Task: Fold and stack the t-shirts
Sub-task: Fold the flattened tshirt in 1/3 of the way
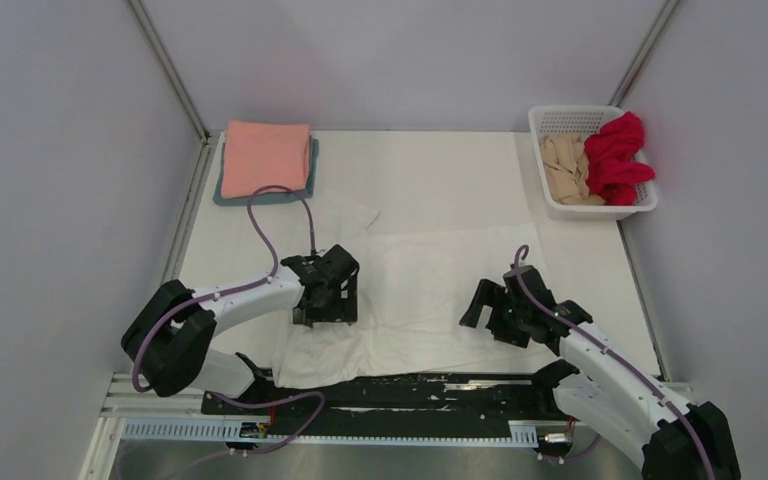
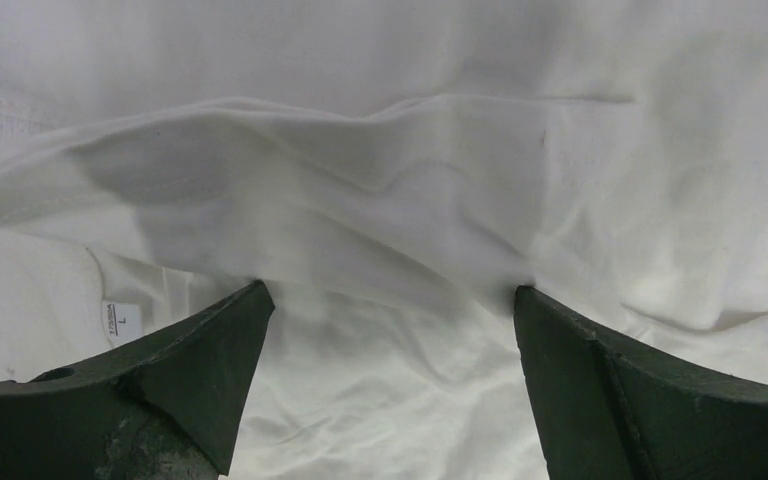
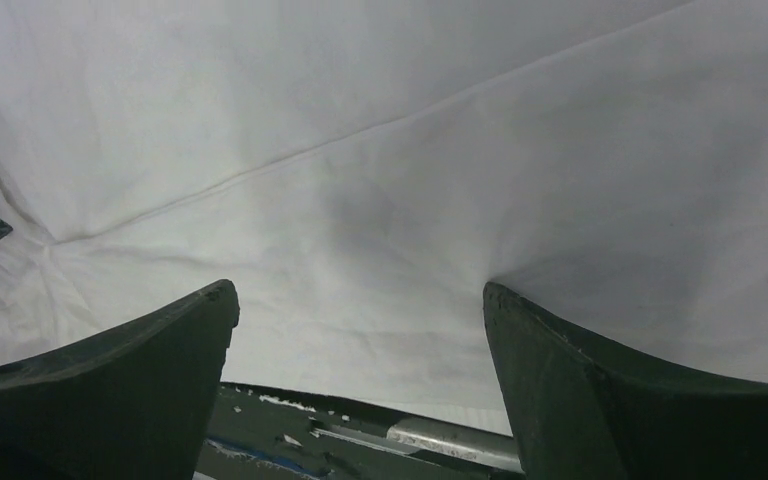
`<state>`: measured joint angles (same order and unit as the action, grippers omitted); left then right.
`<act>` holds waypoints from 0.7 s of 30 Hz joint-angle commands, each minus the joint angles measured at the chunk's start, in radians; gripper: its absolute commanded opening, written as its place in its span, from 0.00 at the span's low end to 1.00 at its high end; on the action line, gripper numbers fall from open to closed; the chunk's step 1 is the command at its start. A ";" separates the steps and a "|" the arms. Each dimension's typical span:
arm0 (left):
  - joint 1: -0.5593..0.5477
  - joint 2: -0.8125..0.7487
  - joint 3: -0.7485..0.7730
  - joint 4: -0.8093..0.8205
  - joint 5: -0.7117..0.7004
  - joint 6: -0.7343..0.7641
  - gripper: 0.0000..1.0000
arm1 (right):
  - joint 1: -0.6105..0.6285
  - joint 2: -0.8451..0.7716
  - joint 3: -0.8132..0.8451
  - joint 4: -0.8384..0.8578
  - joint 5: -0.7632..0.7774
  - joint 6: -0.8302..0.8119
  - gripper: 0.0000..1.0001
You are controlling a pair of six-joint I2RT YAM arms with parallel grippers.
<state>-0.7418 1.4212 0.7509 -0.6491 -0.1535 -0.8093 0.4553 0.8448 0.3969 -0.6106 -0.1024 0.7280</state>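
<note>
- White cotton fills the middle of the table point(image 1: 440, 180) in the overhead view: the white t-shirt point(image 1: 430, 280) lies spread out and rumpled, with one sleeve poking toward the far left.
- Behind it, a folded salmon pink t-shirt point(image 1: 265, 157) sits on top of a folded grey-blue t-shirt point(image 1: 260, 198). I take that for the stack, so two are done.
- The red t-shirt point(image 1: 620, 150) and beige t-shirt point(image 1: 565, 170) are bunched in the white lattice basket point(image 1: 560, 120) at the far right.
- The left gripper point(image 1: 327, 305) and right gripper point(image 1: 485, 312) both hang low over the white shirt, well apart, and neither holds anything.
- The left wrist view shows the left gripper point(image 2: 390, 295) with its jaws spread wide and a soft ridge of white t-shirt point(image 2: 390, 180) just beyond the tips. The collar label point(image 2: 123, 322) lies beside the left finger.
- In the right wrist view the right gripper point(image 3: 360, 295) is just as wide apart, over smooth white t-shirt point(image 3: 410, 150) crossed by a seam. The metal rail point(image 3: 450, 440) of the near edge peeks out below.
- To my eye the next step is pinching for the first fold. Each side should bite through both layers near an edge.
- Both should then lift level and together so the cloth carries over flat rather than dragging in new creases.
</note>
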 commanded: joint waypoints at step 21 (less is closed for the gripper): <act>0.085 0.189 0.127 0.059 -0.113 0.065 1.00 | 0.089 -0.130 -0.025 -0.213 0.097 0.193 1.00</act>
<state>-0.6903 1.5543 0.8646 -0.6521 -0.2115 -0.7876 0.5365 0.7219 0.3855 -0.7994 -0.0269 0.9043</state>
